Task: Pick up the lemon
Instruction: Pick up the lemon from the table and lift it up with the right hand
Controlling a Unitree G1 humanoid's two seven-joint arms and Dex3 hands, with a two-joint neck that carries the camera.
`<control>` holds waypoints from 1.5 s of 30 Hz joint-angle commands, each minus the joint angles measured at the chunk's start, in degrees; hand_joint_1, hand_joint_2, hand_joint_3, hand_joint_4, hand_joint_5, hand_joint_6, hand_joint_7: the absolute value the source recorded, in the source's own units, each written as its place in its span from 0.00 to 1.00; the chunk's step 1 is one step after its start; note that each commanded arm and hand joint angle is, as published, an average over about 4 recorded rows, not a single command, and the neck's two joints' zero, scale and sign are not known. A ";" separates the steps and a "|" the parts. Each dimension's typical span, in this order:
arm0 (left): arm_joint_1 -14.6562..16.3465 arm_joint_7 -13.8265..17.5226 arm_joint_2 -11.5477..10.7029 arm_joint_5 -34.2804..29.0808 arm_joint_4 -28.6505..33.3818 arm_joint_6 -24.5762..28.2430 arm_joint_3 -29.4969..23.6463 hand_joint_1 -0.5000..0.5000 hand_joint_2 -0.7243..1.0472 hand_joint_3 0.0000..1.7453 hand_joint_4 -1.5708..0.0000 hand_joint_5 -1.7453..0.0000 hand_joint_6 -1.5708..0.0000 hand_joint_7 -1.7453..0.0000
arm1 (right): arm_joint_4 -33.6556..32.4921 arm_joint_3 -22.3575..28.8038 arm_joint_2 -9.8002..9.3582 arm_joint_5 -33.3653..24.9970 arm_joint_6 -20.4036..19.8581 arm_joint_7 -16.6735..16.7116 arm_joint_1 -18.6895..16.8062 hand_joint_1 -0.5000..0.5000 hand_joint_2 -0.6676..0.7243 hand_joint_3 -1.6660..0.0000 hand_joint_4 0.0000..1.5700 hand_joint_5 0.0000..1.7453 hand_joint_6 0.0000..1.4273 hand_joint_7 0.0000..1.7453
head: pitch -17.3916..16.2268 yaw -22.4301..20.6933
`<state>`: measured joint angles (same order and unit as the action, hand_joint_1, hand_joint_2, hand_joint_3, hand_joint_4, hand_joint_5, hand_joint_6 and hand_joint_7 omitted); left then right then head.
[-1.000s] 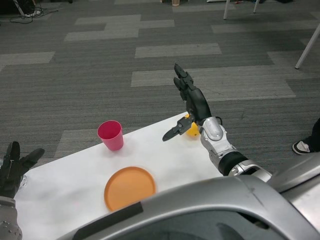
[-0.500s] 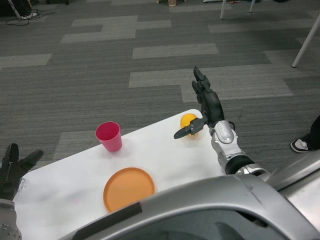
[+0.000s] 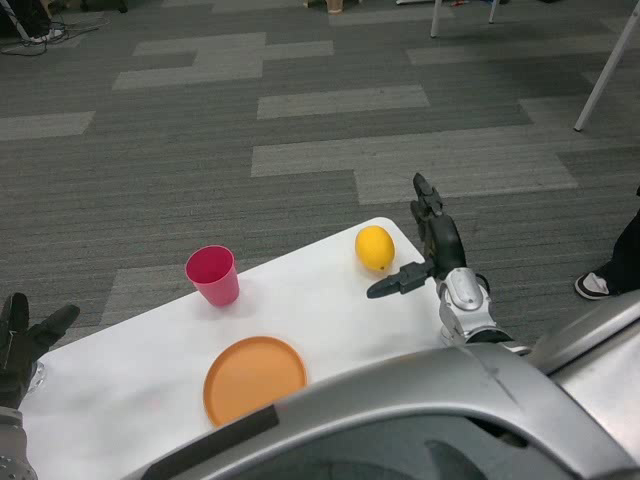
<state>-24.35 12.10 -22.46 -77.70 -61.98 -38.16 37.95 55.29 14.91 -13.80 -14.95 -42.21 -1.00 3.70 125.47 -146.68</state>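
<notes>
The yellow lemon [image 3: 375, 248] lies on the white table [image 3: 320, 310] near its far right corner, in full view. My right hand [image 3: 428, 250] is just to the lemon's right, fingers spread and pointing away, thumb stretched toward the table below the fruit; it holds nothing and does not touch the lemon. At the bottom left edge of the picture my left hand [image 3: 22, 340] waits with fingers apart, empty.
A pink cup [image 3: 213, 275] stands upright at the table's far edge, left of the lemon. An orange plate [image 3: 255, 378] lies nearer to me. A person's shoe [image 3: 596, 287] shows on the carpet at the right. White table legs stand farther off.
My right hand has drawn back to the right and down, off the lemon, which now shows fully on the table. The camera has also shifted a little.
</notes>
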 commanded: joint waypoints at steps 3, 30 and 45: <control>-0.96 0.20 -0.39 0.09 0.06 0.10 0.02 1.00 1.00 0.05 1.00 1.00 1.00 1.00 | 4.39 0.07 0.27 0.58 -0.15 -0.14 1.44 0.33 0.56 0.90 0.00 0.17 0.00 0.00 | 0.04 0.12; -0.52 0.11 -0.25 0.00 0.01 -0.07 -0.07 1.00 1.00 0.05 1.00 1.00 1.00 1.00 | 23.46 -1.51 -2.50 3.43 1.74 3.90 17.44 0.25 0.55 0.90 0.00 0.18 0.00 0.00 | -0.71 -0.45; -0.44 0.11 -0.21 0.00 0.01 -0.07 -0.16 1.00 1.00 0.05 1.00 1.00 1.00 1.00 | 26.40 -4.59 -1.84 12.66 12.94 5.88 20.65 0.17 0.42 0.90 0.00 0.37 0.00 0.00 | -1.62 -0.21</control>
<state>-24.38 12.10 -22.46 -77.69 -61.99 -38.16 37.95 81.23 10.37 -15.57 -2.99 -30.37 4.31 23.17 123.89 -146.91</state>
